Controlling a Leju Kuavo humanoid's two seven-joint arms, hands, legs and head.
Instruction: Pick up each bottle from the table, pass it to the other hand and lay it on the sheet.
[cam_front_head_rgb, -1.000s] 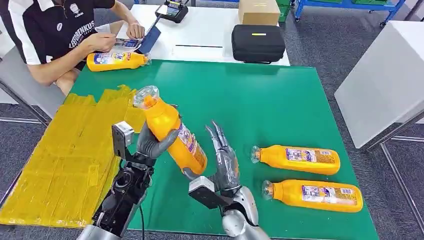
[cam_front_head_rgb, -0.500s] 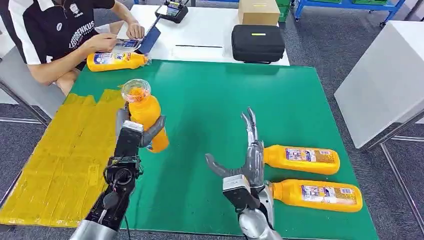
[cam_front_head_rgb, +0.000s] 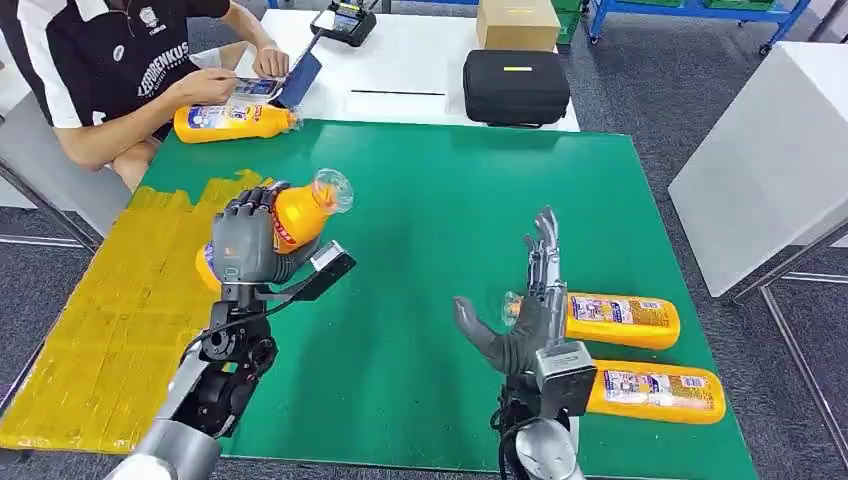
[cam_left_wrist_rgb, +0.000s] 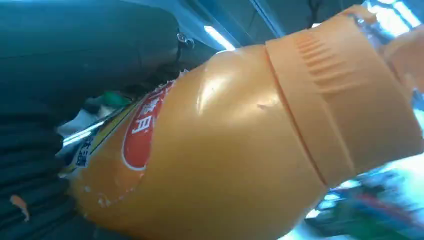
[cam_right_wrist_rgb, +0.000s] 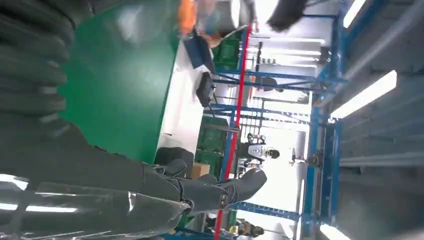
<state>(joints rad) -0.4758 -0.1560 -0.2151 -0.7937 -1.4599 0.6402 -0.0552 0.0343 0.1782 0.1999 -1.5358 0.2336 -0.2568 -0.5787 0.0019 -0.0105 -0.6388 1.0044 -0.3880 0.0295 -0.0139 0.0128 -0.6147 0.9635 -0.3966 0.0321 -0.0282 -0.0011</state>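
My left hand (cam_front_head_rgb: 245, 240) grips an orange bottle (cam_front_head_rgb: 292, 213) around its body, above the edge where the yellow sheet (cam_front_head_rgb: 130, 320) meets the green table (cam_front_head_rgb: 450, 200). The bottle is tilted, its clear cap pointing right. The left wrist view shows the same bottle (cam_left_wrist_rgb: 235, 150) close up, with dark fingers (cam_left_wrist_rgb: 30, 165) wrapped round it. My right hand (cam_front_head_rgb: 525, 315) is open, fingers stretched forward, just left of two orange bottles lying on the table, one (cam_front_head_rgb: 610, 320) behind the other (cam_front_head_rgb: 650, 392). Another bottle (cam_front_head_rgb: 232, 122) lies at the far left corner.
A person in a black shirt (cam_front_head_rgb: 120, 60) sits at the far left, hands on a tablet. Behind the green table stands a white table (cam_front_head_rgb: 400, 70) with a black case (cam_front_head_rgb: 516, 86) and a cardboard box (cam_front_head_rgb: 517, 22). A white cabinet (cam_front_head_rgb: 770, 150) stands to the right.
My left hand has turned over with the bottle, tipping it from upright towards lying, cap now to the right. My right hand has drawn away rightwards to the two lying bottles, empty.
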